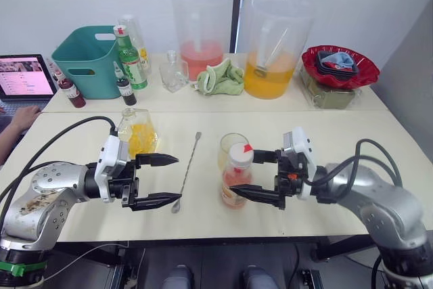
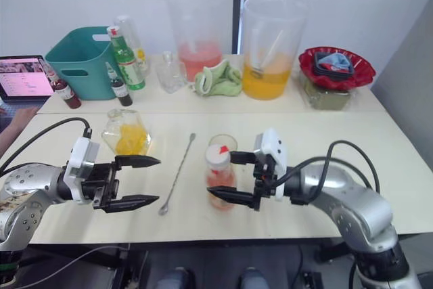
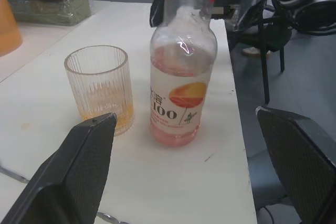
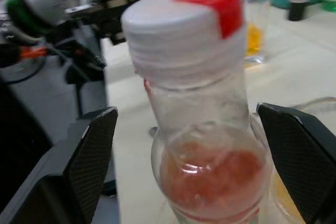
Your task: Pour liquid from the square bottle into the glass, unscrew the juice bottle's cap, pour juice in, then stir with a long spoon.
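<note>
The juice bottle (image 1: 237, 175) stands near the front edge of the table (image 1: 379, 140), in its middle, with the cap (image 4: 181, 27) on, and the glass (image 3: 101, 88) stands touching or just behind it. The right gripper (image 1: 266, 176) has its fingers spread on both sides of the bottle and grasps nothing; the left gripper (image 1: 156, 180) is also spread and empty, near the long spoon (image 1: 187, 169) and the square bottle (image 1: 137, 134). If the right fingers close off-centre, the light bottle may tip against the glass or slide to the edge. The left wrist view shows a little yellow liquid in the glass; the right wrist view shows a red tab on the cap.
</note>
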